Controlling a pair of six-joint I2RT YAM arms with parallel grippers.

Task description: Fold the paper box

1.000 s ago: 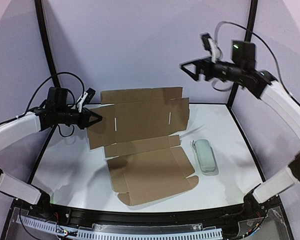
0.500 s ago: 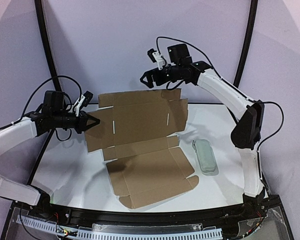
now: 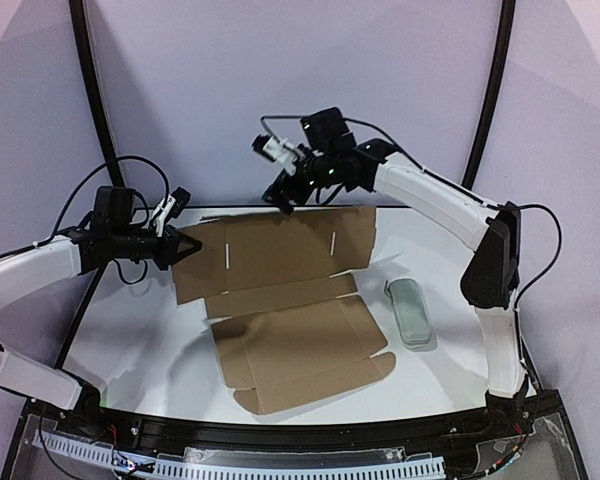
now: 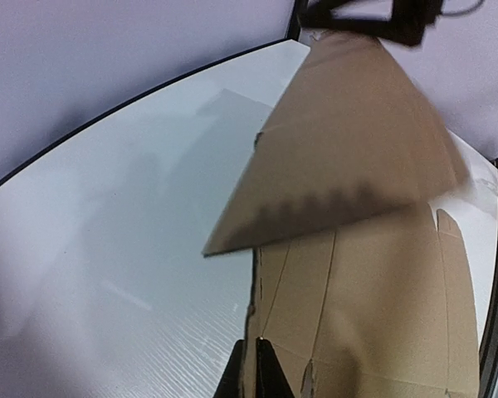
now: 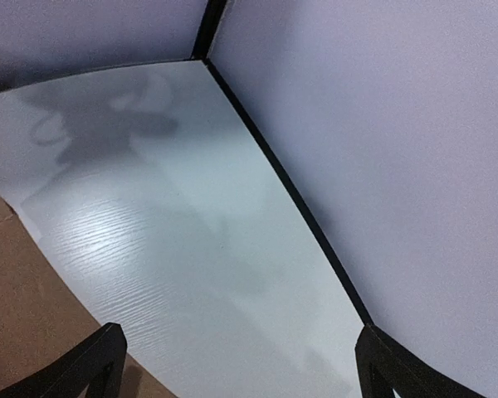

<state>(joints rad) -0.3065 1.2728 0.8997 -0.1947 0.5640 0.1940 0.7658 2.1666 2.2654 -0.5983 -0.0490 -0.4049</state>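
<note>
At the left side of the table, we see the left gripper (image 3: 187, 245) clenched tight, its two fingers pressed together on the left edge of the paper box (image 3: 290, 335). In the left wrist view the closed fingertips (image 4: 251, 369) sit at the bottom of the frame with the brown cardboard (image 4: 373, 290) running up from them, and one panel of the sheet tilts upward above the rest. The box is a large brown die-cut sheet spread across the middle of the white table (image 3: 130, 320). Its near half lies flat with its flaps spread out, while its far half, with two slits, is raised off the surface.

Above the far edge of that raised half we find the right gripper (image 3: 280, 197), released, its jaws standing wide apart and holding nothing. Its wrist view shows the gripper (image 5: 241, 365) spread over bare table, with a corner of the cardboard (image 5: 17, 323) at the lower left. Whether it touches the box we cannot tell.

To the right of the box, apart from it, lies a small pale grey-green oblong object (image 3: 410, 312).
</note>
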